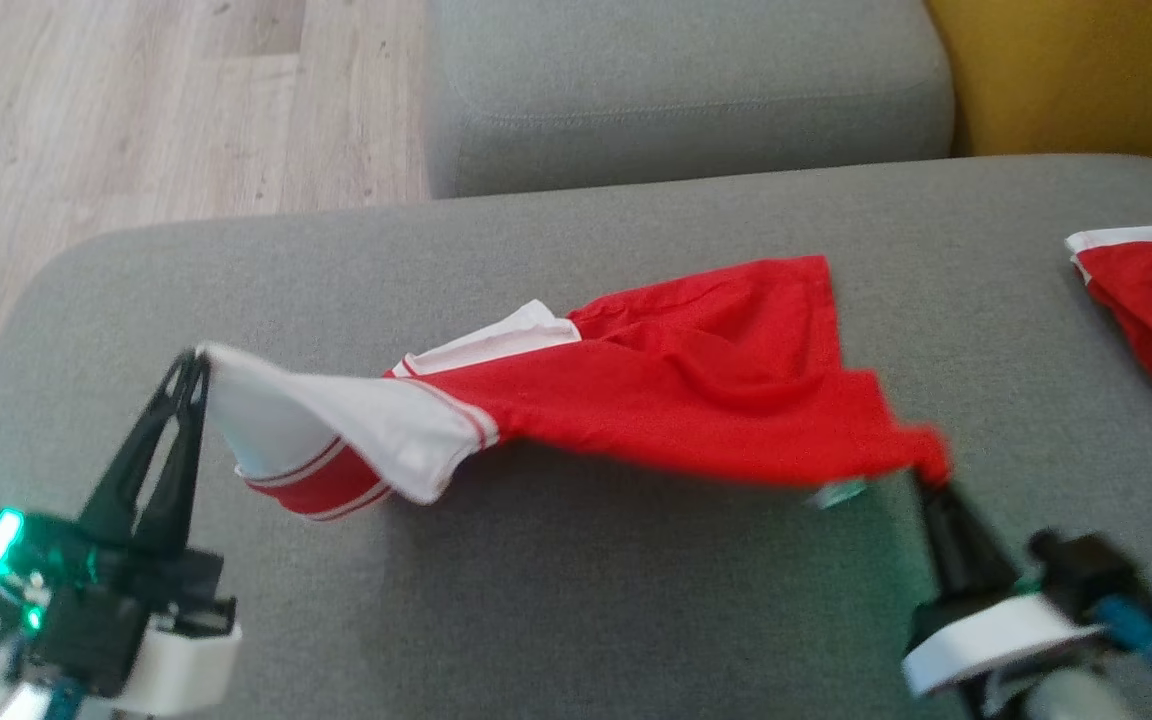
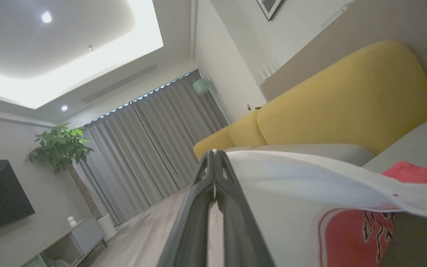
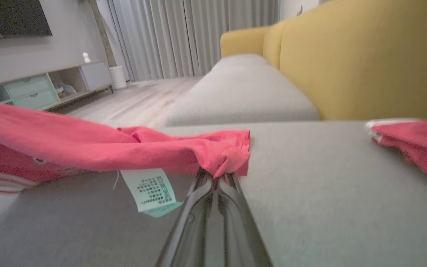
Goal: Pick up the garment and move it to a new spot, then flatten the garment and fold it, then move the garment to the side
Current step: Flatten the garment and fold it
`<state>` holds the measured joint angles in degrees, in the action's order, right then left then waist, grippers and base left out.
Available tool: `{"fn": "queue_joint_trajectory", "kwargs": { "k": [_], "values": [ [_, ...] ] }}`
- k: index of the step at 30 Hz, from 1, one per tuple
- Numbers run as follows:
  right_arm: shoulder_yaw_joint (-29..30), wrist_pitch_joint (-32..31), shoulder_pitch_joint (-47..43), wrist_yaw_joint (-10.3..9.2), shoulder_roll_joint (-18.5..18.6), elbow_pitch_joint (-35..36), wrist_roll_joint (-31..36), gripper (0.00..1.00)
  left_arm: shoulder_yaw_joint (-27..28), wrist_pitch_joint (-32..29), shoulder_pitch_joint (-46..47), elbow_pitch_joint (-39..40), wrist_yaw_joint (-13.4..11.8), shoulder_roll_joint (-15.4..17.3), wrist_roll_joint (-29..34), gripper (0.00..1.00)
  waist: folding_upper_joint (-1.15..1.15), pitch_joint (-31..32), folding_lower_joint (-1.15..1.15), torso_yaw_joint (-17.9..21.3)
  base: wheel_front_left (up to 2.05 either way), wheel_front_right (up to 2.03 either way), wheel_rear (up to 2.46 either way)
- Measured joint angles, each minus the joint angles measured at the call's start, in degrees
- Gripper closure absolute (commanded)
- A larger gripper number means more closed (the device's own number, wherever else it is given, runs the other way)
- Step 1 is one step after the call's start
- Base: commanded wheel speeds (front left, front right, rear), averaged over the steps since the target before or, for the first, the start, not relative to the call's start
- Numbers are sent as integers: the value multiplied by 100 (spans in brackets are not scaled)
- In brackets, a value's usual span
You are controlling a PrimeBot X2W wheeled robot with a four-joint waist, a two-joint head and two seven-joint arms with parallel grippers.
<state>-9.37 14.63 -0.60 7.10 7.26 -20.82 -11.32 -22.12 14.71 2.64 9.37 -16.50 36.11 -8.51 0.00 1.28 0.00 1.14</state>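
The red and white garment (image 1: 696, 390) is stretched between the two grippers, low over the grey sofa seat (image 1: 636, 600), and its far side rests on the seat. The left gripper (image 1: 198, 362) is closed on the white end. The right gripper (image 1: 931, 480) is closed on a bunched red corner, and a pale label (image 3: 150, 191) hangs just beside it. A second red garment (image 1: 1151, 300) lies well apart, at the right.

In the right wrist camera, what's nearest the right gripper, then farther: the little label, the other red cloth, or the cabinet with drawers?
From the right gripper:
1. Pale green printed care label, just left of it.
2. Second red-and-white cloth garment, off to the right.
3. Low cabinet with pale green drawers, far left, across the room.
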Motion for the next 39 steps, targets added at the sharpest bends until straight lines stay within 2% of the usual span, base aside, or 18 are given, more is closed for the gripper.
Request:
{"fn": "queue_joint_trajectory", "kwargs": {
  "k": [6,12,16,19,22,27,32,35,36,39],
  "values": [
    [466,-21,270,0,619,1156,-141,100,157,2,811,554,547,221,-2,100,0,132,0,107,0,0,0],
    [1046,-889,1339,0,1356,2608,-246,100,214,9,2677,726,1308,318,-222,100,0,183,0,131,0,0,0],
    [1090,-1447,2321,0,1828,2884,-344,100,147,-86,3963,245,1802,218,-408,100,0,132,0,108,0,0,0],
    [853,-1748,3014,0,2071,2484,-577,100,-29,-249,4795,-495,2072,-76,-604,100,0,37,0,76,0,0,0],
    [524,-1871,3621,0,2215,1713,-789,100,-332,-361,5380,-1360,2231,-349,-659,100,0,-109,0,35,0,0,0],
    [113,-1839,4677,0,2402,470,-1011,100,-688,-345,6289,-2686,2315,-827,-715,100,0,-608,1,-51,0,0,0],
    [-190,-1315,5743,0,2417,-613,-1002,100,-837,-93,7338,-3801,2350,-1321,-504,100,0,-1224,2,-128,0,0,0],
    [-267,-800,6351,0,2425,-1023,-822,100,-768,7,7957,-4122,2221,-1519,-321,100,0,-1550,3,-155,0,0,0],
    [-338,-486,6739,0,2459,-1165,-665,100,-668,9,8274,-3972,2171,-1589,-255,100,0,-1750,2,-162,0,0,0],
    [-504,-253,7125,0,2602,-1324,-495,100,-467,32,8409,-3531,2180,-1634,-211,100,0,-2024,1,-178,0,0,0]
  ]
}}
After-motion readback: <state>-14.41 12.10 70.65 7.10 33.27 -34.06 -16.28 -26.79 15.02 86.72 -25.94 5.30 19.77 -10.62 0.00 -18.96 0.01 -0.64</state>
